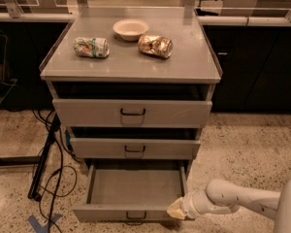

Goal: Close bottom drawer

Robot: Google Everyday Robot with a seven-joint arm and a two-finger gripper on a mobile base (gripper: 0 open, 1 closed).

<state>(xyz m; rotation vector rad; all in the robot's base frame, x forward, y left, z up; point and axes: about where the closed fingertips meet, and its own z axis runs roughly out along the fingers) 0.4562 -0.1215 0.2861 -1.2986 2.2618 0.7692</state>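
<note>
Grey metal bottom drawer (133, 188) stands open below the front edge of the grey bench (131, 67). Pale gripper (177, 210) at its front-right corner, grip unclear. Off-centre pushing could jam it.

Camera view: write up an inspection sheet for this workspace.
Surface: grey cabinet top, carrying three items.
Job's things: bottom drawer pulled well out, not yet closed.
Clutter: bowl, green crumpled can, gold crumpled can.
Grippers: end effector at the bottom drawer's front right corner.
Cables: black cables on the floor, left of the cabinet.
Surroundings: speckled floor, dark counters behind.
</note>
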